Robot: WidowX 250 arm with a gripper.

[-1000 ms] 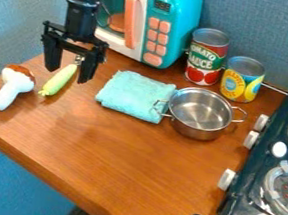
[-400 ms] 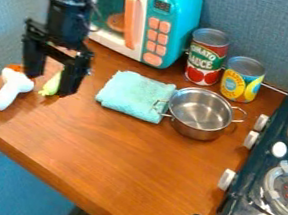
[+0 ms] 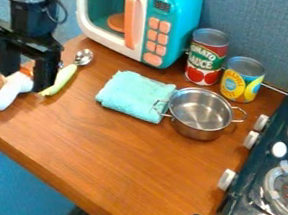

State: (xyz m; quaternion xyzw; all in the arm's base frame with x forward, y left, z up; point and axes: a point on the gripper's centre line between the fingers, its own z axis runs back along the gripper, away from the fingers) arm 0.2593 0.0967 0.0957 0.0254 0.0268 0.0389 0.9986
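Note:
At the left of the camera view the black gripper (image 3: 22, 80) hangs open over the white drumstick-shaped toy (image 3: 11, 92). Its two fingers stand apart, and the toy's reddish-brown end shows between them, partly hidden. Whether they touch the toy I cannot tell. Just right of the gripper lies a pale green corn-like toy (image 3: 60, 80), its lower part close to the right finger. A silver spoon (image 3: 84, 57) has its bowl at that toy's upper end.
A folded teal towel (image 3: 135, 95) lies mid-table beside a steel pot (image 3: 200, 112). Behind stand a toy microwave (image 3: 171, 27), a red tomato can (image 3: 206, 58) and a yellow-blue can (image 3: 242, 80). The dark stove (image 3: 246, 194) is at right; the table's front edge (image 3: 42, 175) runs lower left.
The gripper has moved left and somewhat down, from above the green toy to over the white one. The spoon's bowl has come into sight. The objects on the table have kept their places.

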